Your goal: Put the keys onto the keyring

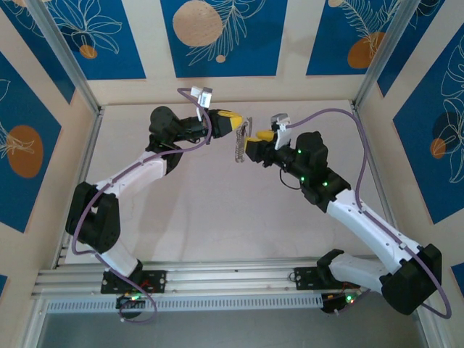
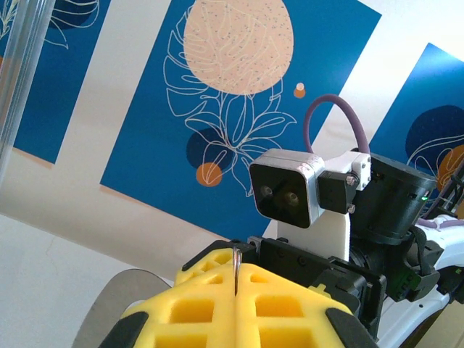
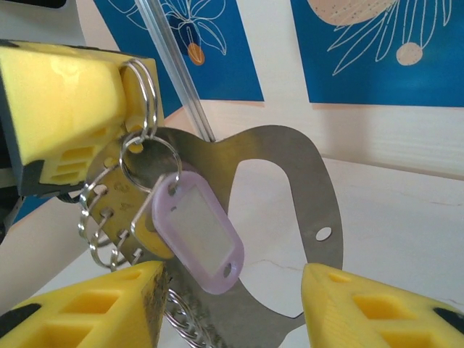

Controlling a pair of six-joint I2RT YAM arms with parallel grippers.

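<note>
The pale worktop [image 1: 203, 217] lies under both arms, which reach in from either side and meet above its far half. The left arm [image 1: 138, 174] and the right arm [image 1: 362, 217] bring their yellow-fingered ends nearly nose to nose.

The right tool [image 1: 251, 143] [image 3: 233, 274] has its fingers standing apart, astride the lower end of the keyring [image 1: 243, 141] [image 3: 319, 188]. This flat grey oval loop is held upright in the air between the two tools. The left tool [image 1: 232, 122] [image 2: 236, 267] is pressed together, with a thin sliver of metal pinched in the seam.

From the right wrist, that metal is a silvery split ring [image 3: 143, 87] of the keys [image 3: 145, 163]. It links to a second ring carrying a lilac tag [image 3: 199, 232], which hangs against the keyring's face. Small rings [image 3: 94, 232] fringe the keyring's left edge.
</note>
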